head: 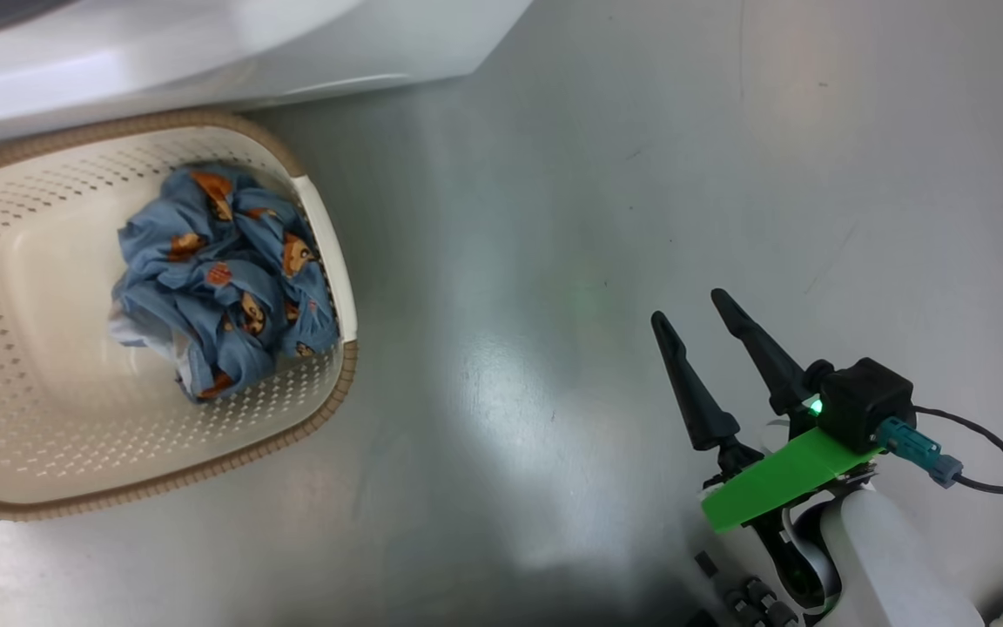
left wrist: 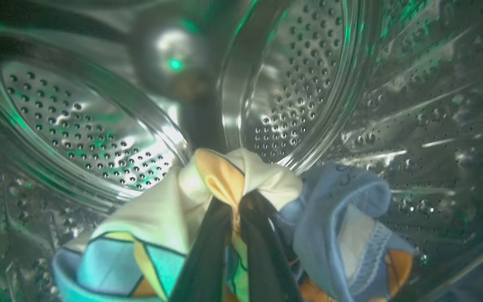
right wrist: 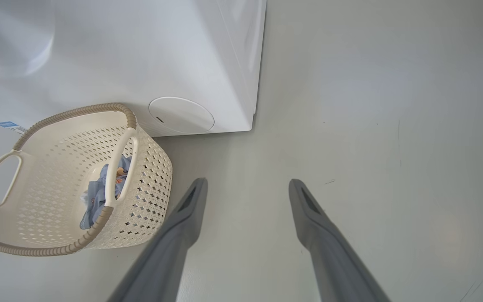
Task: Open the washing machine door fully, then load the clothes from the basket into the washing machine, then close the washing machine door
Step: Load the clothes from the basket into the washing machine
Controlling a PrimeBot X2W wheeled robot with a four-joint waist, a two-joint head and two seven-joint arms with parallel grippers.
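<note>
right jaws apart over glossy grey floor (head: 554, 218) | basket (head: 328, 252) — beside washing machine (right wrist: 141, 54)

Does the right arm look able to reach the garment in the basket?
Likely yes: the right gripper is open and empty, bare floor between it and the basket; the garment lies uncovered.

The floor (head: 554, 261) is grey & shiny, w/ a few small dark marks. The basket (head: 31, 418) sits on it, right by the front of the big white washing machine (head: 205, 43), which stands on the floor too.
</note>
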